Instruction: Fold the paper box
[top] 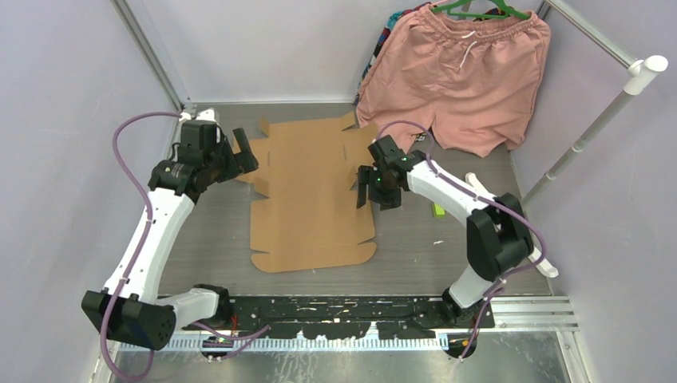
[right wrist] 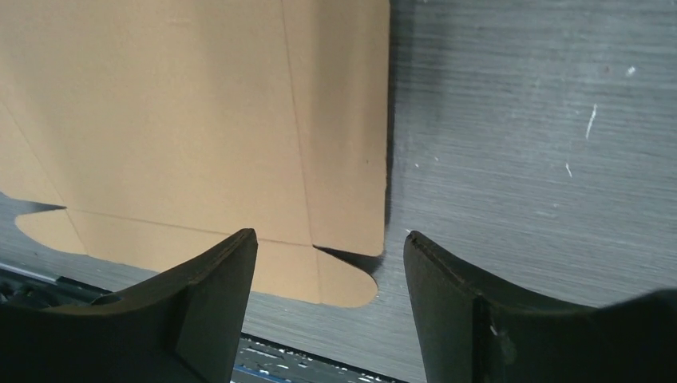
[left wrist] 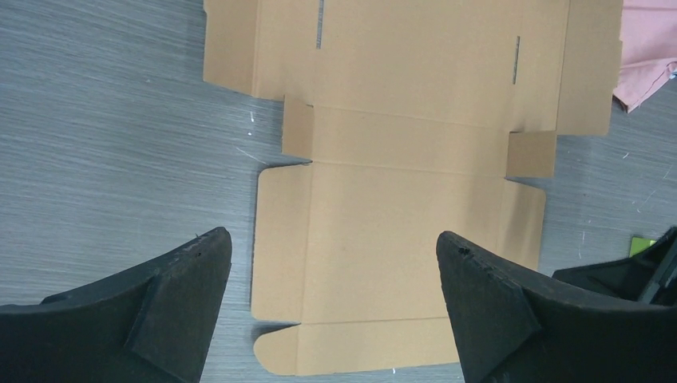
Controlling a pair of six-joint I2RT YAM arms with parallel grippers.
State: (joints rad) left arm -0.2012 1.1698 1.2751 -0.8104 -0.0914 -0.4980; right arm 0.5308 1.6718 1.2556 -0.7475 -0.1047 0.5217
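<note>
On the counter (top: 206,239) between left pincer (top: 243,156) and right pincer (top: 375,195), both open and empty: light, stiff, flat paper box (top: 311,195), likely best pinched by a side flap's edge.

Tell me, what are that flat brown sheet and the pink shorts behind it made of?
The brown sheet looks like matte cardboard: tan, die-cut flaps, pressed crease lines. The pink shorts look like soft fabric, with gathered waistband and drawstring; fibre unclear.
</note>
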